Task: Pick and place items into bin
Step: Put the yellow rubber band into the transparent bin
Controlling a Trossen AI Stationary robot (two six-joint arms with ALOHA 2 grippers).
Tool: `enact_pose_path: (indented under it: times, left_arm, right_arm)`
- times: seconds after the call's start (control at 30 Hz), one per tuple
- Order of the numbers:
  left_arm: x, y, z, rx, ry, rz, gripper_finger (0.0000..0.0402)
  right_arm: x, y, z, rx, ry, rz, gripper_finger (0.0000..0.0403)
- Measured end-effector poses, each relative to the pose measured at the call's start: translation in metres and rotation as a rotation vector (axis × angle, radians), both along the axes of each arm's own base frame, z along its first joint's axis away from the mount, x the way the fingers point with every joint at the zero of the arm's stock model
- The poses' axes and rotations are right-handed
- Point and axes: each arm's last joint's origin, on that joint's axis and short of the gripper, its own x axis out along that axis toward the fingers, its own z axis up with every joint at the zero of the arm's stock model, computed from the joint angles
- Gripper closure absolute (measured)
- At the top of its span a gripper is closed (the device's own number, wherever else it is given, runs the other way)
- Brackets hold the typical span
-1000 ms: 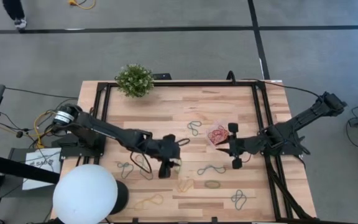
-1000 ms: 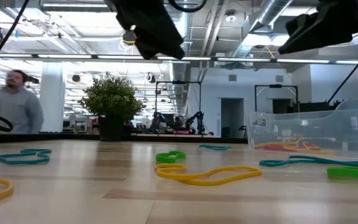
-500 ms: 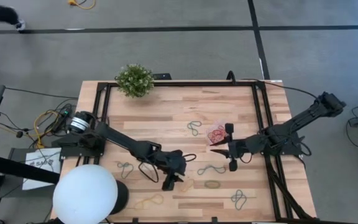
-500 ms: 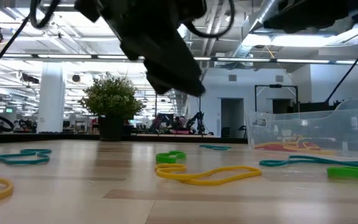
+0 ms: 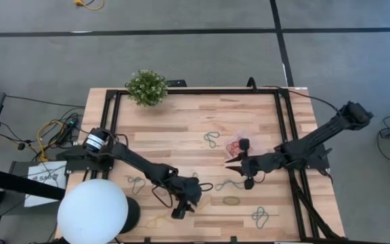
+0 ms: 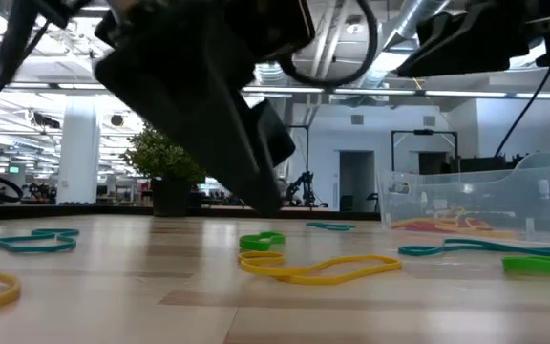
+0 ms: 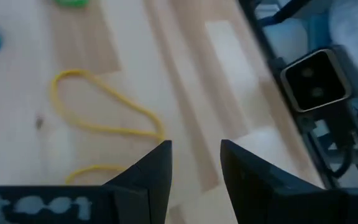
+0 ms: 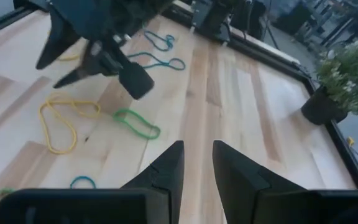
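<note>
Low down, left claw [image 5: 181, 209] parted over yellow band [image 5: 202, 200]; right claw [image 5: 240, 167] narrowly parted beside bin [image 5: 236, 146].

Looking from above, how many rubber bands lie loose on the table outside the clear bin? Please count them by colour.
yellow bands: 2
green or blue bands: 7
Total loose: 9
The red bands in the bin are a tangle and cannot be counted.
</note>
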Motion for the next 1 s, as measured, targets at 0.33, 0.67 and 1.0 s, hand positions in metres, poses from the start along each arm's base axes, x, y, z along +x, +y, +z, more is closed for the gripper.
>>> enact_pose_path:
  times: [0.33,0.67,1.0]
  left_arm:
    - [-0.002,-0.012,-0.018,0.171,-0.064,-0.021,0.0276]
    - [0.0,-0.01,-0.025,0.217,-0.061,0.037,0.0276]
    - [-0.001,-0.014,-0.035,0.266,-0.057,0.06,0.0276]
  right_arm:
    - [0.007,0.004,-0.007,0.017,-0.002,-0.006,0.0322]
    - [0.006,0.012,-0.001,0.049,-0.061,0.027,0.0322]
    - [-0.003,0.029,-0.001,0.052,-0.06,0.104,0.0322]
